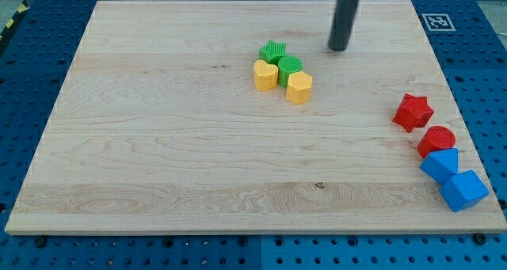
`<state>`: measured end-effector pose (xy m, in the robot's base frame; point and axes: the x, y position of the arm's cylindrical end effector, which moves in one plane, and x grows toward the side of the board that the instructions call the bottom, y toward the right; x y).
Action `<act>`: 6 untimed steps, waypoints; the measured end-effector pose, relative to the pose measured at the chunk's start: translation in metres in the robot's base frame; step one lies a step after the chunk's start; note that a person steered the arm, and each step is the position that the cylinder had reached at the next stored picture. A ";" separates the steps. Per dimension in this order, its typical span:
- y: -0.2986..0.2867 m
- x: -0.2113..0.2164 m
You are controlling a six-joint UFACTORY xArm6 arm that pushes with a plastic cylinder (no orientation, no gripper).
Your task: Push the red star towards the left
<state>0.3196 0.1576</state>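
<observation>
The red star (pixel 413 112) lies near the board's right edge, at mid height. My tip (pixel 338 48) is at the view's top, right of centre, well up and to the left of the red star and not touching it. The tip stands just right of a cluster of blocks: a green star (pixel 272 51), a green round block (pixel 290 66), a yellow block (pixel 265 75) and a yellow hexagon-like block (pixel 299 87).
A red round block (pixel 436 140) sits just below-right of the red star. Two blue blocks (pixel 440 165) (pixel 463 190) lie at the board's lower right edge. The wooden board (pixel 158 143) rests on a blue perforated table (pixel 16 104).
</observation>
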 end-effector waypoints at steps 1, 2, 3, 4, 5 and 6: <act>0.052 0.023; 0.096 0.063; 0.114 0.104; 0.111 0.135; 0.098 0.157; 0.051 0.161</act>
